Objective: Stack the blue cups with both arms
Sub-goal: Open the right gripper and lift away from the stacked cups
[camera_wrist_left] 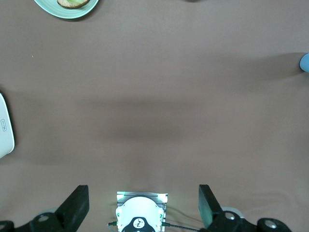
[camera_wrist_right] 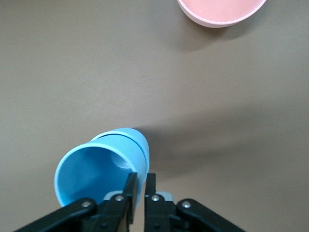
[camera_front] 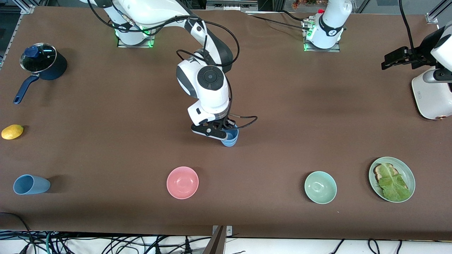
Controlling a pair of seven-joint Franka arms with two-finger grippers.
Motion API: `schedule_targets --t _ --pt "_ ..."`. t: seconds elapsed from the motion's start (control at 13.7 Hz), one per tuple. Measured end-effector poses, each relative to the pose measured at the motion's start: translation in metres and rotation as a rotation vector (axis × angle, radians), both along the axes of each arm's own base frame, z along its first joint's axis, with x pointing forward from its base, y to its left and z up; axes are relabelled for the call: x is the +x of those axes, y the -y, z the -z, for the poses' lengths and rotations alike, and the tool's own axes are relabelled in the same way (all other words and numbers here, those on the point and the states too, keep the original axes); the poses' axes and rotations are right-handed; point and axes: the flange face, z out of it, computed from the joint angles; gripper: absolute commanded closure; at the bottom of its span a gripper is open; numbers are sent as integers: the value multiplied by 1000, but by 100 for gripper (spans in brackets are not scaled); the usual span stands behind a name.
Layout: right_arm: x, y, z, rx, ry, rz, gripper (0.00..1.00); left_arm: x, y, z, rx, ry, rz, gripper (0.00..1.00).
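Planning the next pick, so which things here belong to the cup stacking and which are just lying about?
Job:
- nested cups, pinched at the rim by the right gripper
- lying cup, toward the right arm's end
- left gripper, open, waiting over bare table

Lying about:
- pink bowl
- green bowl
- plate with toast and lettuce
- pot
- lemon
- white appliance

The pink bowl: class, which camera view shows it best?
The front view: the whole pink bowl shows, nearer the camera than the right gripper and its nested blue cups. The right wrist view catches only part of its rim; the left wrist view misses it.
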Motion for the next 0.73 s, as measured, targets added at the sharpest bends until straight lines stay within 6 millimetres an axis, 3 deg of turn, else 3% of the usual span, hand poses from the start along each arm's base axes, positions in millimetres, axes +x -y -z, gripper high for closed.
schedule_targets --t 0.07,0.36,0.51,0.73 --pt "0 0 -1 1 2 0 1 0 0 0 0 0 0 0" --pt "8 8 -19 13 19 5 0 0 0 0 0 -1 -1 0" --pt "20 32 -42 -7 3 -29 0 0 -1 0 0 -1 -1 0" --pt "42 92 -86 -39 -37 -115 0 0 0 0 0 -1 0 0"
